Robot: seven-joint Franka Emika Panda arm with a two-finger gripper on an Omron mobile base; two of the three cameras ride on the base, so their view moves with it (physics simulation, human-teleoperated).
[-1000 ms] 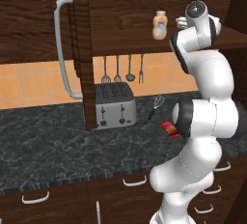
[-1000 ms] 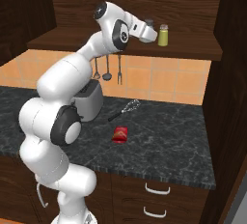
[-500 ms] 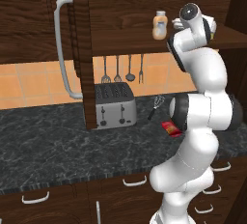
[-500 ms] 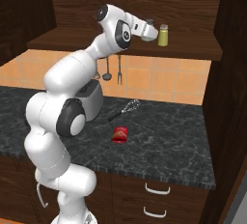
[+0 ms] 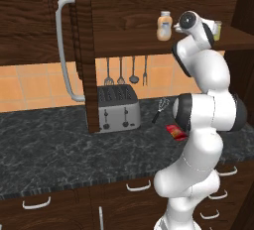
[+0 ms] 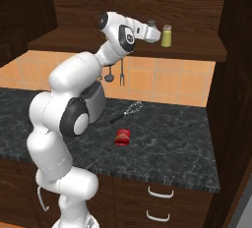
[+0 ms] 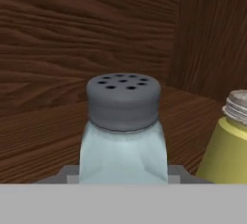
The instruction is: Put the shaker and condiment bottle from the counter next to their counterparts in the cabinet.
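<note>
The dark brown wood wall cabinet [image 6: 123, 45] stands open, its shelf carrying the peach-orange, white-capped bottle [image 5: 164, 26] at about nine o'clock of the arm's wrist. The black marble-veined counter [image 6: 167, 148] bears the small bright red condiment bottle [image 6: 122, 136], lying down, apparently awaiting its turn. The gripper [image 6: 153, 34] sits on the shelf, clamped on the pale blue-grey translucent shaker [image 7: 123, 131], whose grey cap is perforated, upright just beside the yellow-green shaker [image 7: 226, 146] at three o'clock, likely the intended spot.

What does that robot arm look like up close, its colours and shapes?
The arm is a chain of glossy white, rounded segments, bulging like smooth shells, with dark grey-black round caps at the joints. No loose cables show. Its hand is a slim white piece.
</note>
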